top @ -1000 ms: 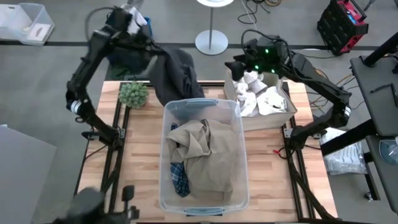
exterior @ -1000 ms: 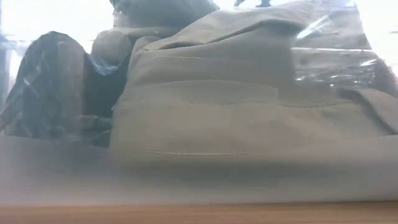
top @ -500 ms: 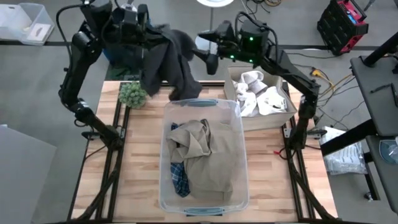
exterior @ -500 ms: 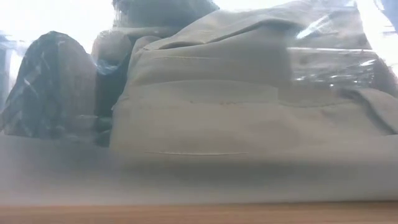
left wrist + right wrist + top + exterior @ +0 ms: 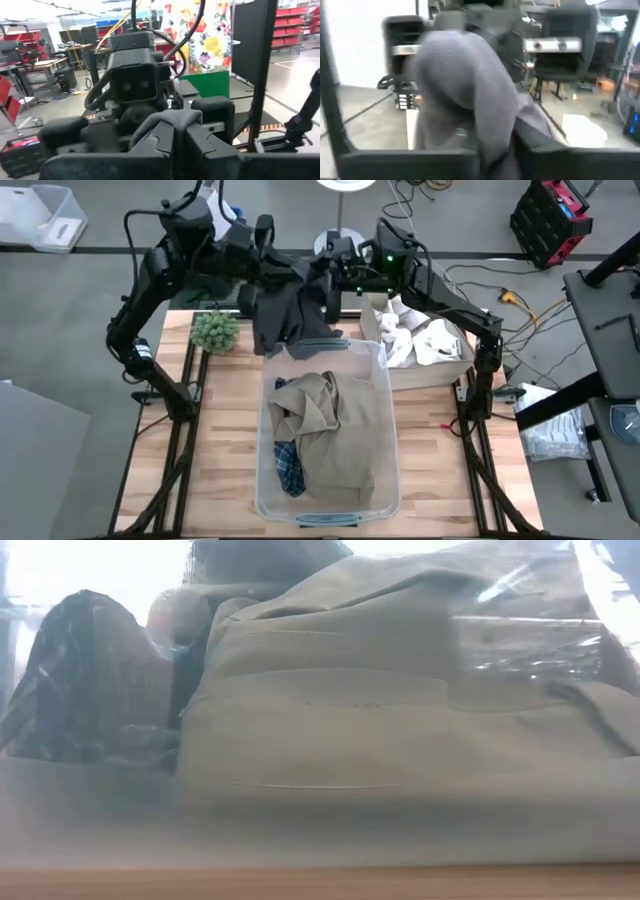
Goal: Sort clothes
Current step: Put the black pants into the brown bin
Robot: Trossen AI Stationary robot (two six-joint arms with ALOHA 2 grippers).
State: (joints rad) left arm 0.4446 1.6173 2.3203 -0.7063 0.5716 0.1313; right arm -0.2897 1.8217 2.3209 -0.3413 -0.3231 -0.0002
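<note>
The dark grey piece (image 5: 285, 310) hangs over the far end of the clear bin (image 5: 388, 430). My left gripper (image 5: 268, 258) is shut on its top from the left. My right gripper (image 5: 325, 275) meets it from the right, and the cloth runs between its fingers in the right wrist view (image 5: 470, 95). The tan khaki piece (image 5: 330, 425) and the plaid shirt (image 5: 288, 465) lie in the bin; both show through its wall in the low view, khaki (image 5: 400, 720) and plaid (image 5: 80, 680). Small white pieces (image 5: 425, 340) lie in a box. My left gripper pinches a bunched fold at the grey piece's top (image 5: 172, 119) between its two fingers, coming about level from the table's left. The piece hangs slack below, clear of the table. My right gripper has a bunch of the same cloth (image 5: 492, 142) between its fingers, coming from the table's right, opposite my left gripper; how many layers I cannot tell.
A small green plant (image 5: 215, 330) stands at the table's far left. The box of white pieces (image 5: 465, 360) stands at the far right beside the bin. A dark bundle (image 5: 200, 275) lies beyond the far edge. A white lamp base (image 5: 340, 248) stands on the floor behind.
My left gripper has carried the grey piece toward the table's right and a little nearer, so it now hangs over the bin's far end. My right gripper has left the box of white pieces, swung toward the table's left and reached the grey piece beside my left gripper.
</note>
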